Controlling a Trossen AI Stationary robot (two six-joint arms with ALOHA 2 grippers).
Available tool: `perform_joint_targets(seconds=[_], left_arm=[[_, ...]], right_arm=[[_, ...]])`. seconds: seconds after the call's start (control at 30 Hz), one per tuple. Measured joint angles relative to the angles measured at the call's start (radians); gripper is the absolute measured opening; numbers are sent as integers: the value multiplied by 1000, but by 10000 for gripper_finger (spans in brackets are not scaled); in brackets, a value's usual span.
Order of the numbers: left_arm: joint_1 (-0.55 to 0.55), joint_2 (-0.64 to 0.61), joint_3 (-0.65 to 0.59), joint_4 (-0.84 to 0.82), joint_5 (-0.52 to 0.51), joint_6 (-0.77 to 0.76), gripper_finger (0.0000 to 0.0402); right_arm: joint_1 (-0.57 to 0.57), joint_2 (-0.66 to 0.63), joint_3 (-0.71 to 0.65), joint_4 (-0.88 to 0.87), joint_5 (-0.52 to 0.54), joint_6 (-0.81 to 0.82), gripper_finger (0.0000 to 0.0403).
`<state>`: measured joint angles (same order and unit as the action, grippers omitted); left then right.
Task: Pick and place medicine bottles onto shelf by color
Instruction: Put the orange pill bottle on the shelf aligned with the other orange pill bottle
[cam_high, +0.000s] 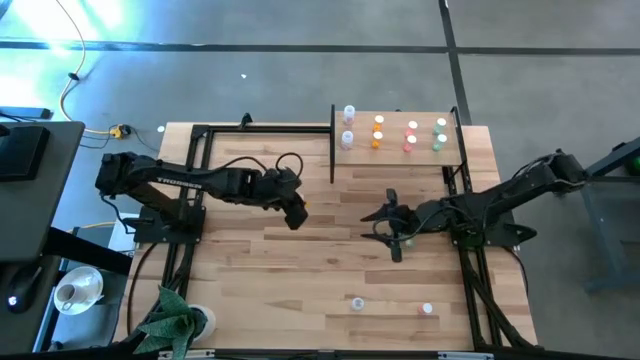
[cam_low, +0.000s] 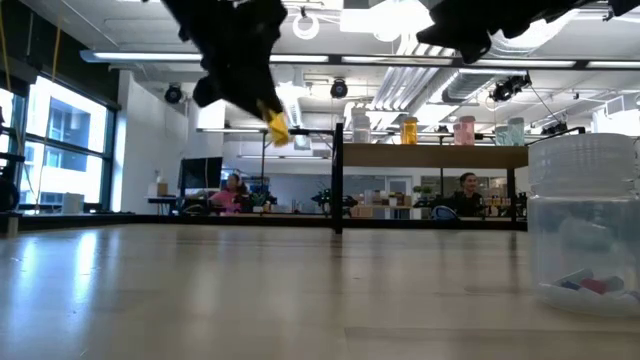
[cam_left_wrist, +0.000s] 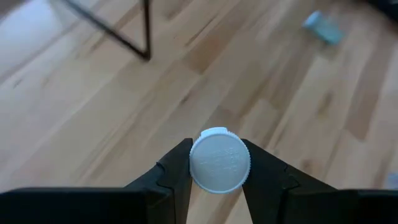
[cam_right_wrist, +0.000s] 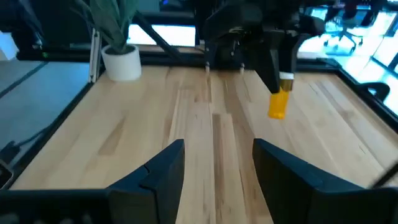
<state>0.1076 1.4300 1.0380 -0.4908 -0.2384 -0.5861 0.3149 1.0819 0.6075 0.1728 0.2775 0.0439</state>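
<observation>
Left gripper (cam_left_wrist: 214, 163) clamps orange bottle (cam_right_wrist: 278, 103) by its white cap, aloft, 8 o'clock of shelf (cam_high: 400, 158); right gripper (cam_right_wrist: 217, 165) open, empty, 6 o'clock of shelf

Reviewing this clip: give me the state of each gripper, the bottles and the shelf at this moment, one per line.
left gripper: shut on the orange bottle, raised above the tabletop
orange bottle: held by its white cap, hanging clear of the table
right gripper: open, empty, over the table's right middle
shelf: holds eight bottles in four colour pairs
two loose bottles: resting on the tabletop near the front edge
</observation>
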Motion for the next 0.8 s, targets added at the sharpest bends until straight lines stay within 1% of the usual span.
perform_joint_targets(seconds=[0.2,0.3,0.43,0.53,0.63,0.73,0.8], left_arm=[[-54,0,65,5,-39,59,107],[-83,0,67,52,-42,98,106],[-120,0,67,97,-42,138,106],[-145,12,68,123,-44,146,106],[-174,22,68,143,-72,146,106],[-202,48,66,161,-97,158,106],[-217,70,68,209,-103,176,106]], right_arm=[[-1,85,0,136,7,-51,181],[-1,114,0,192,4,-70,181],[-3,124,0,214,2,-68,181],[-8,124,0,248,0,-37,182],[-14,124,1,314,0,-2,181],[-14,124,1,320,0,4,181],[-14,124,1,312,0,21,181]])
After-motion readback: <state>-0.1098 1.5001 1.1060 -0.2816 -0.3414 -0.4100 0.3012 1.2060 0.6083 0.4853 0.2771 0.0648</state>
